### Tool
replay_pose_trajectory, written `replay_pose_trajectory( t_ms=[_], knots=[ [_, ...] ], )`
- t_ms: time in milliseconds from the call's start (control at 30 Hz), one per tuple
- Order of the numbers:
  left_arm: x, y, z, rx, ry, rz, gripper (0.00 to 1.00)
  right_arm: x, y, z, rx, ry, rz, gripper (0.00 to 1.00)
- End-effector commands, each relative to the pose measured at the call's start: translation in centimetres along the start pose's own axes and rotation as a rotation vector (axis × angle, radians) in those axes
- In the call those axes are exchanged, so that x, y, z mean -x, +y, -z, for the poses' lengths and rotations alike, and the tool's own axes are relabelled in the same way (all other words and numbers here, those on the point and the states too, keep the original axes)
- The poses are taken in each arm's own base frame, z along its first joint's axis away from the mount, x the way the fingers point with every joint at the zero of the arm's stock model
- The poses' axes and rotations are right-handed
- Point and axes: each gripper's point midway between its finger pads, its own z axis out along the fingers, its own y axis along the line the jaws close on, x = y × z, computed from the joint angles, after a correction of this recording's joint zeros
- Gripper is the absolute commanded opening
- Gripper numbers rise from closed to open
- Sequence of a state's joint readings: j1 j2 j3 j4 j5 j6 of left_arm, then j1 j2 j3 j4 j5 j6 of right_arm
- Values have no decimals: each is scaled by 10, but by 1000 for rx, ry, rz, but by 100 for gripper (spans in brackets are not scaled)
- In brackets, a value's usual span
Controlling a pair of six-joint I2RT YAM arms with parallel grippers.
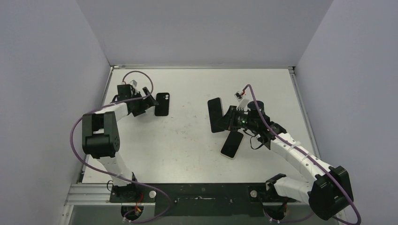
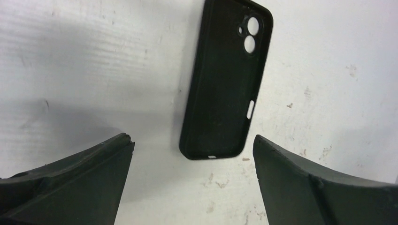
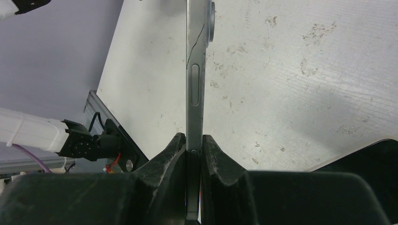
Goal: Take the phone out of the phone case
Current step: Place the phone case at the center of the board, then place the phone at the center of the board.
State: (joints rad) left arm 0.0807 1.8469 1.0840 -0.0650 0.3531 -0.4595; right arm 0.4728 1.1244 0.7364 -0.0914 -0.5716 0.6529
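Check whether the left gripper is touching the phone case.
Apart. The left wrist view shows the left gripper open, with bare table visible between each finger and the phone case lying flat.

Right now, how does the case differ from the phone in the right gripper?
The phone case lies flat and free on the table below the open left gripper; the phone is pinched in the right gripper. The phone case is an empty black shell, table showing through its camera holes; the phone shows a grey edge with a button. Both are slim rectangles.
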Motion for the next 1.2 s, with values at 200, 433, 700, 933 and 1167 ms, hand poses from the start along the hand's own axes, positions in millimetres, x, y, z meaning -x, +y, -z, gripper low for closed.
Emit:
replay_pose_trajectory(
  t_ms=[200, 433, 700, 933, 1167],
  knots=[
    [-25, -92, 81, -86, -101, -2, 97, 23, 17, -20, 4, -130, 83, 0],
    [-73, -169, 118, -243, -88, 18, 97, 20, 27, -36, 31, -179, 89, 0],
    [-115, -247, 151, -448, -66, -16, 97, 13, 36, -44, 84, -171, 91, 0],
    [-137, -282, 157, -515, -96, -36, 97, 7, 42, -49, 107, -170, 98, 0],
    [-143, -287, 144, -486, -106, -90, 97, 1, 51, -50, 137, -166, 123, 0]
  ],
)
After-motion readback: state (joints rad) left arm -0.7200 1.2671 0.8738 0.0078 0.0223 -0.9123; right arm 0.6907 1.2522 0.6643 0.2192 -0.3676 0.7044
